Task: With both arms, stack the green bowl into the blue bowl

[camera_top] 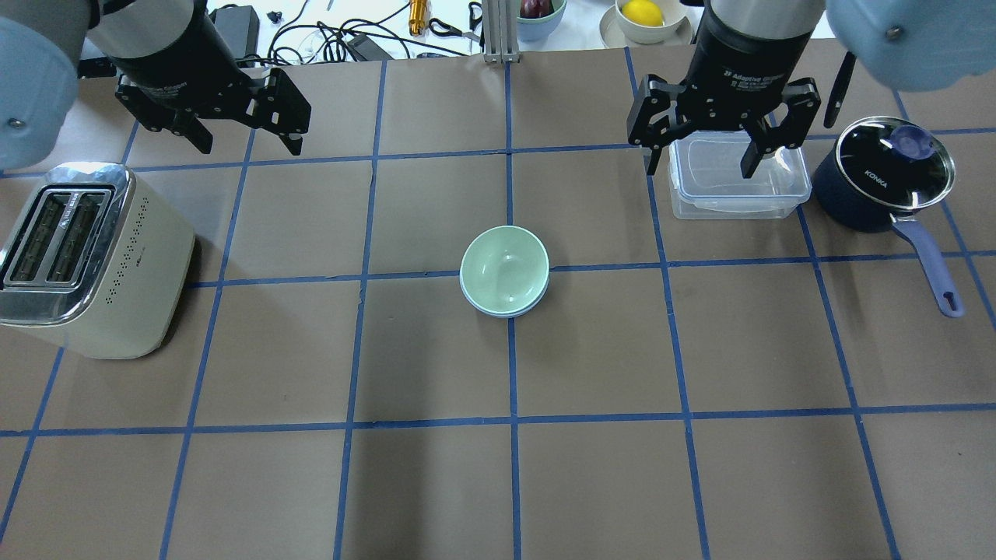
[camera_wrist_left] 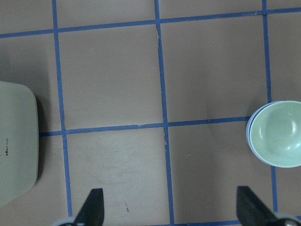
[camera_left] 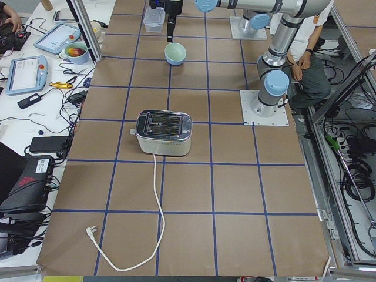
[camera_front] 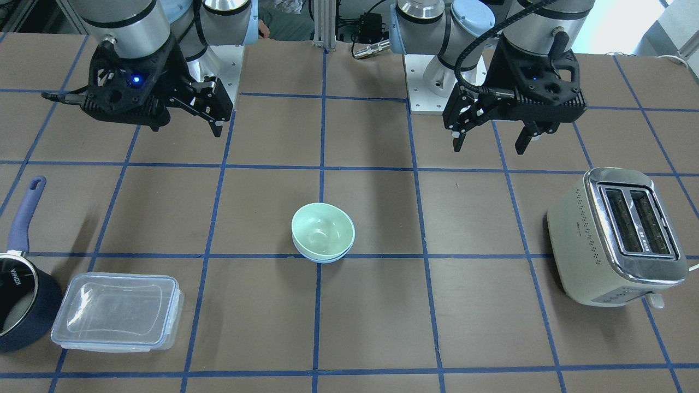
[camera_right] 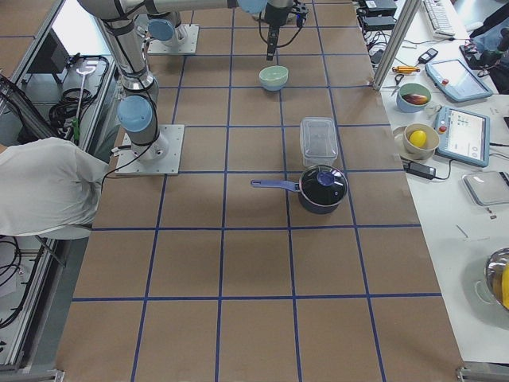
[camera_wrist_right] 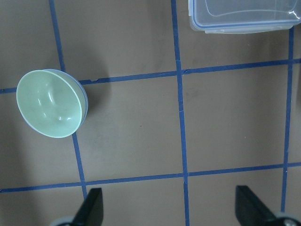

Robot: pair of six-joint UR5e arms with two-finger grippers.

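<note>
Overhead exterior, one green bowl [camera_top: 504, 267], one toaster [camera_top: 101, 268]

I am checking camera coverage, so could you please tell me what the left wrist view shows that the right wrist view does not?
Only the left wrist view shows the toaster, at its left edge. Only the right wrist view shows the clear lidded container, at its top. Shared: the green bowl nested in the blue bowl on the table; the left claw and the right claw each show open in their own view.
</note>
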